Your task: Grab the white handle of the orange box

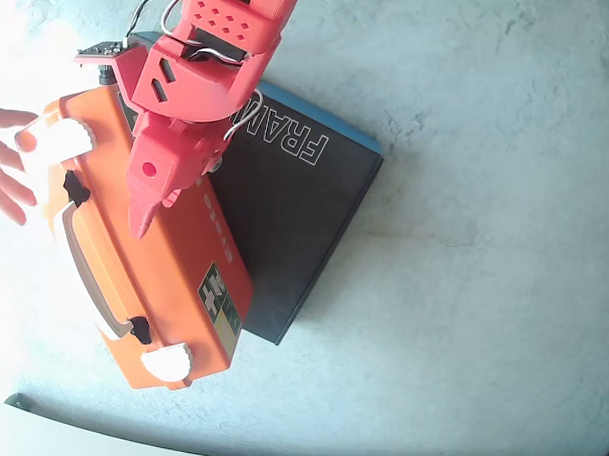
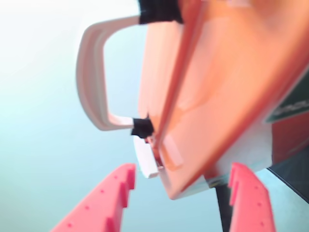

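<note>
Overhead view: orange box (image 1: 168, 273) propped against a black box (image 1: 284, 227), white handle (image 1: 83, 265) along its left edge. Gripper (image 2: 181, 181) above, fingers spread, holding nothing. A hand (image 1: 7, 163) at left.

Mottled grey tabletop (image 1: 482, 294), harsh white glare at left.

In the overhead view, kit box lies left of the black box; handle (image 1: 83, 265) along its left edge.
</note>
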Tool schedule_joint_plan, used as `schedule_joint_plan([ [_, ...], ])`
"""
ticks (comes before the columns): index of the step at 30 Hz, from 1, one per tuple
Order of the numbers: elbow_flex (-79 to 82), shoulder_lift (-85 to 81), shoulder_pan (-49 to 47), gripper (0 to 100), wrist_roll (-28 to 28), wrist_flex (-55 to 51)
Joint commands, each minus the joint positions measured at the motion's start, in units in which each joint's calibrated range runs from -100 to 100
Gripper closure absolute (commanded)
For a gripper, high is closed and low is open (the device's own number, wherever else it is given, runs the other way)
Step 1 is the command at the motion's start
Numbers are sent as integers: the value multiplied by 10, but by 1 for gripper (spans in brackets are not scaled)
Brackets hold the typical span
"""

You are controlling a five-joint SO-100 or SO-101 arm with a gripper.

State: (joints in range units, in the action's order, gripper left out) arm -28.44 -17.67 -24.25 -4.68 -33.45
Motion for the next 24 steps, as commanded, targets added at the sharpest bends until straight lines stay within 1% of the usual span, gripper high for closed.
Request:
schedule_joint_plan([
  [1,-49,50,0,69,-3,-96],
  [8,-147,94,-4,68,-2,-296],
  [11,-219,127,1,68,1,-349],
  [17,-336,194,15,68,-2,-361],
  [24,-357,236,16,68,-3,-354],
])
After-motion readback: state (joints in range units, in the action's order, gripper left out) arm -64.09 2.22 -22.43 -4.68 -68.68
